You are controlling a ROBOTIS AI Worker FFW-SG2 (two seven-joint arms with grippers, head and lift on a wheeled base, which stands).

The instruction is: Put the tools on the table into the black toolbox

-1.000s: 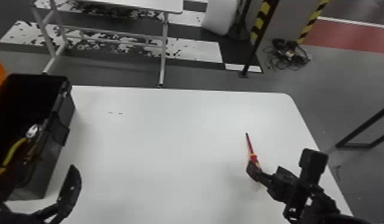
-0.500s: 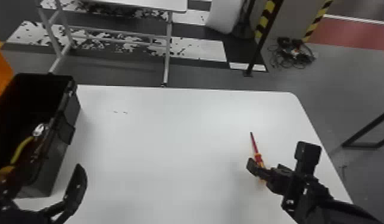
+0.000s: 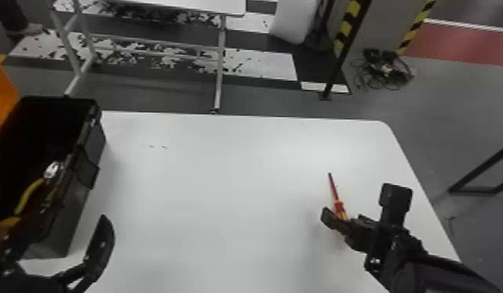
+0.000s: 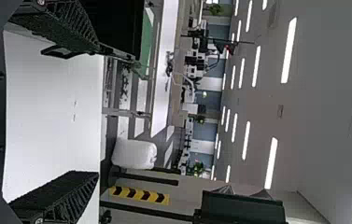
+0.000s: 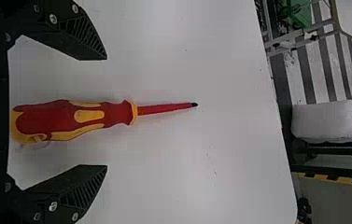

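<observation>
We note the right tool (image 3: pixel 343 222) spread around the screwdriver (image 5: pixel 71 119) on the desk (image 3: pixel 223 175); the left tool (image 3: pixel 71 218), near the black toolbox (image 3: pixel 75 206), stands spread.

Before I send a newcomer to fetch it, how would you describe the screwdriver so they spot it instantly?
On the white table, look to the robot's right, away from the black toolbox. The screwdriver lies between the parted fingers of the right pincer. Its red-and-yellow handle, red shaft and dark tip set it apart from the yellow-handled tool in the toolbox.
</observation>
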